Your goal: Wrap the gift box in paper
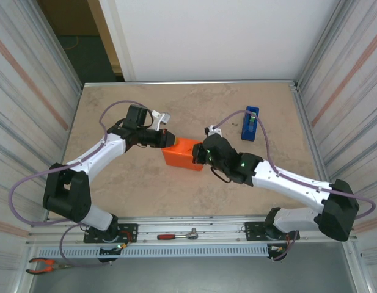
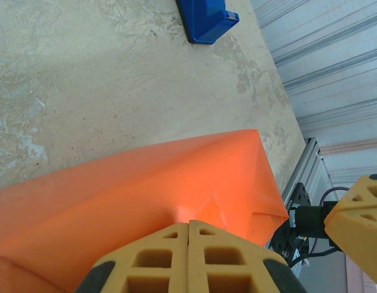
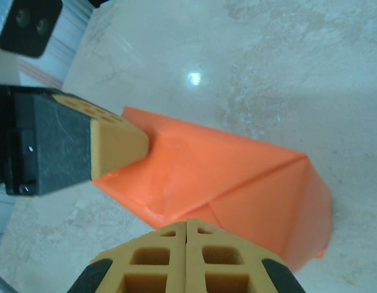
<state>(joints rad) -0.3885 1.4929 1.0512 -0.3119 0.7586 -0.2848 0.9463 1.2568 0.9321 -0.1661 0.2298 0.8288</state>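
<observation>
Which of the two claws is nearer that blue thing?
The right gripper, at the right end of the paper; the blue dispenser stands beyond it. The left gripper is opposite.

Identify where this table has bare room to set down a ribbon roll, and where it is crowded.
Free: the far strip of table along the back wall; the near middle, between both arms and the front rail. Crowded: the centre, where the left gripper and right gripper flank the orange paper, and around the blue tape dispenser.
</observation>
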